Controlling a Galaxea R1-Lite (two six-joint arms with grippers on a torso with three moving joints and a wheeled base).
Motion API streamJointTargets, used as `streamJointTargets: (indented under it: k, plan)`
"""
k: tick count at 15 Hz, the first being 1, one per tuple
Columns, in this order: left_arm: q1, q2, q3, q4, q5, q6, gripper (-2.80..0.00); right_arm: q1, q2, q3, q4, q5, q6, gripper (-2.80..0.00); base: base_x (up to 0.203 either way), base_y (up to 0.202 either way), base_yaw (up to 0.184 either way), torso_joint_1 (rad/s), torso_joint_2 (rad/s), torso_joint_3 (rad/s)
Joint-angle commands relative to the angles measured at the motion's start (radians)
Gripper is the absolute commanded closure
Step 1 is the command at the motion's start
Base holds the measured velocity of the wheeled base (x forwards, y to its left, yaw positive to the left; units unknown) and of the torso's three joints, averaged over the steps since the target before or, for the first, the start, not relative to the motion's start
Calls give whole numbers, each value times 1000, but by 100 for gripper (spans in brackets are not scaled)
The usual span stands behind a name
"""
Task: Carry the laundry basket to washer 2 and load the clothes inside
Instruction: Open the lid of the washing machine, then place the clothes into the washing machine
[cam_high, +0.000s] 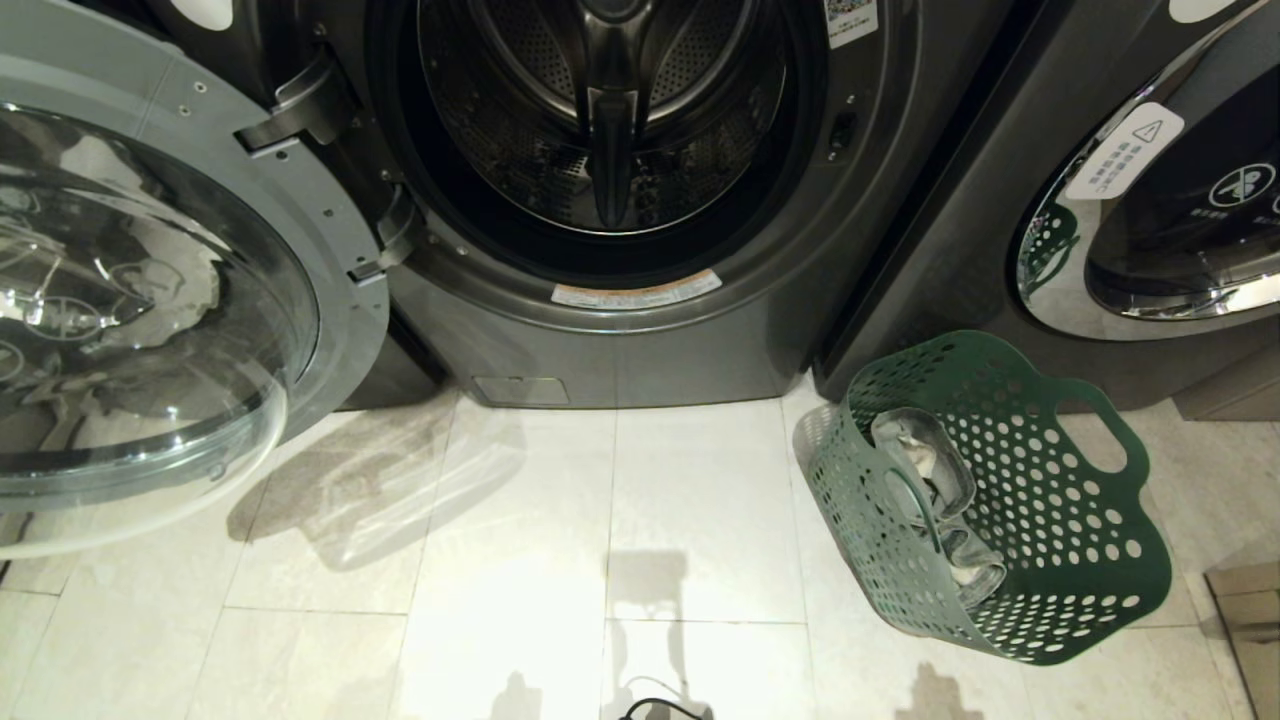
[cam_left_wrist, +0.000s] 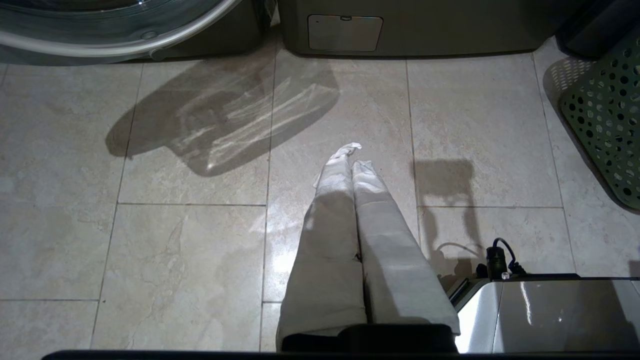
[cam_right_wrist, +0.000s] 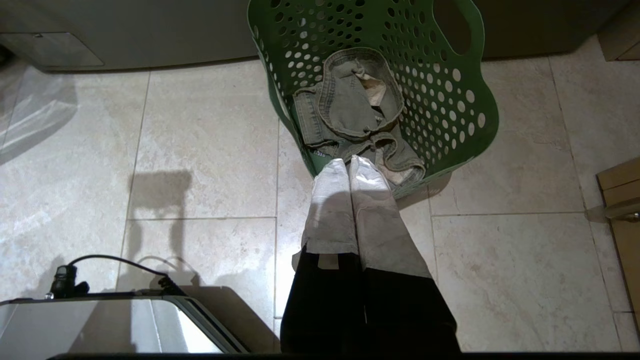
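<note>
1. The laundry basket (cam_high: 985, 500) is seen at the lower right of the head view, set on the tiled floor (cam_high: 520, 560) and leaning, just in front of the gap between the two machines; no gripper is on it
2. Clothes (cam_high: 935, 495) are seen bunched inside the basket; in the right wrist view they are shown as a crumpled grey-green garment (cam_right_wrist: 352, 107) against the perforated wall, nothing having been lifted out
3. The washer (cam_high: 620, 200) at the upper centre of the head view is found with its door (cam_high: 150, 310) swung wide to the left of the frame and its drum (cam_high: 600, 110) bare; whether this is washer 2 cannot be read from any label
4. The carrying is judged done, since the basket rests beside the open machine, and the loading step is judged not yet begun
5. The left gripper (cam_left_wrist: 352, 160) is seen in its wrist view with its cloth-wrapped fingers pressed together on nothing, hanging over bare tiles at the frame's centre
6. The right gripper (cam_right_wrist: 350, 167) is likewise closed and empty, its tips seen just short of the basket's near rim at the centre of its wrist view
7. For the next move the right jaws would need to be parted, brought down into the basket and closed on a fold of the garment, which would then be carried toward the drum opening; the soft cloth may snag on the basket's holes or trail as it is lifted
</note>
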Motion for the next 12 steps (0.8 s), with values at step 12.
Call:
streamJointTargets:
  k: [12]
  plan:
    - [0, 1, -2, 1, -9, 20, 0, 0, 1, 2, -2, -1, -5, 0, 0, 0, 0, 0, 0, 0]
